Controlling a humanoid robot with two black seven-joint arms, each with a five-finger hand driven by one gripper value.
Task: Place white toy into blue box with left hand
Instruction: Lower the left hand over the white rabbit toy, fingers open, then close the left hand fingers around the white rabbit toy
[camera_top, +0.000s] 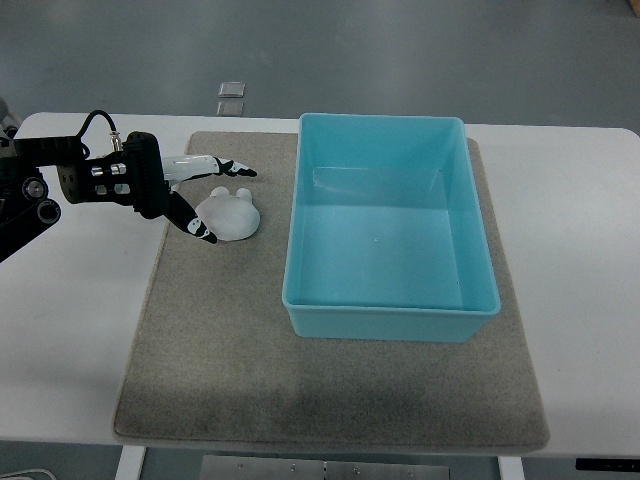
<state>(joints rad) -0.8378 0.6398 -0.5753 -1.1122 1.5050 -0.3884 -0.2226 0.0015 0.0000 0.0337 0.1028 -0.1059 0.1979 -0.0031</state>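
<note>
A white surface (580, 250) carries a grey felt mat (230, 350) that covers most of its middle. On the right half of the mat stands the blue box (470, 215), a rectangular tub with its long axis running away from the camera. To the left of the box, apart from its wall, lies the white toy (230, 215), a rounded, slightly flattened figure resting on the mat; two small ear-like knobs at its far edge point away from the camera, and its body is nearly as wide as it is long, so no clear long axis shows. The left robot hand (205, 195) comes in from the left edge, black at the wrist with white, black-tipped fingers (215, 165) spread apart: the upper fingers reach over the far side of the toy, the lower one lies against its near left edge. The fingers bracket the toy without closing on it.
</note>
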